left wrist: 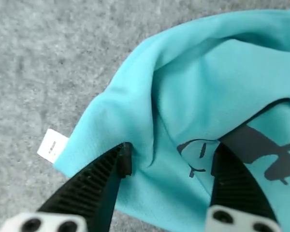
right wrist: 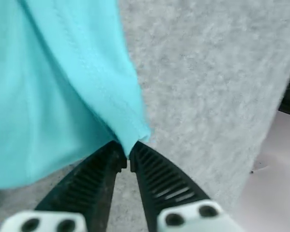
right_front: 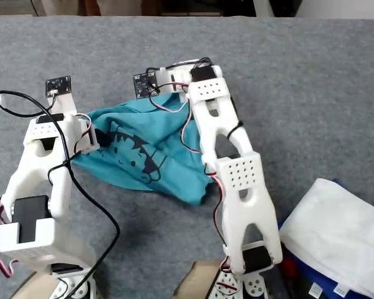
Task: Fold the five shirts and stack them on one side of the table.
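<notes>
Folded white cloth was recorded at the table's near right in the high view. Mid-table, the teal shirt was straddled by the left gripper, fingers parted. Its far edge was pinched by the right gripper.

Rumpled teal shirt, dark cartoon print, on grey table

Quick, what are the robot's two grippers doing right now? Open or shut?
Left gripper: open, fingers either side of a fold of the teal shirt.
Right gripper: shut on the teal shirt's edge.
</notes>
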Controlling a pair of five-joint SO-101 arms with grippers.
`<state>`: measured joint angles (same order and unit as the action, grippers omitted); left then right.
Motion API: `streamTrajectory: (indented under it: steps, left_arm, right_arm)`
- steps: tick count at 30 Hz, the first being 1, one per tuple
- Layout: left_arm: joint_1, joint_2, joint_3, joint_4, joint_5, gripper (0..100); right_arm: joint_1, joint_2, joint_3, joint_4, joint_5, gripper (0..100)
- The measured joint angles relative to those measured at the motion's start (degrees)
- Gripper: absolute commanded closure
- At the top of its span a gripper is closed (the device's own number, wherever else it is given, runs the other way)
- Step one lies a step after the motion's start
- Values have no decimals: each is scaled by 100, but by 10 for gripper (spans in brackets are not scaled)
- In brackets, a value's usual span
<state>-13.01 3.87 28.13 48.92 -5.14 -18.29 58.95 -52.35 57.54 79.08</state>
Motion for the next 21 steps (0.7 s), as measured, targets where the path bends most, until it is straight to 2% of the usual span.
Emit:
streamTrajectory:
  steps: [4, 13, 17, 21]
  left_arm:
    - [0, 0, 0, 0, 0, 726]
    - [0, 0, 0, -141, 26, 726]
    - [0, 0, 0, -290, 448, 722]
    - [0, 0, 0, -352, 563, 721]
  right_arm:
    - [35, 0, -220, 167, 0, 995]
    - [44, 0, -1503, 1582, -316, 995]
    - [44, 0, -2127, 2321, -519, 995]
    - [18, 0, -2787, 3077, -677, 995]
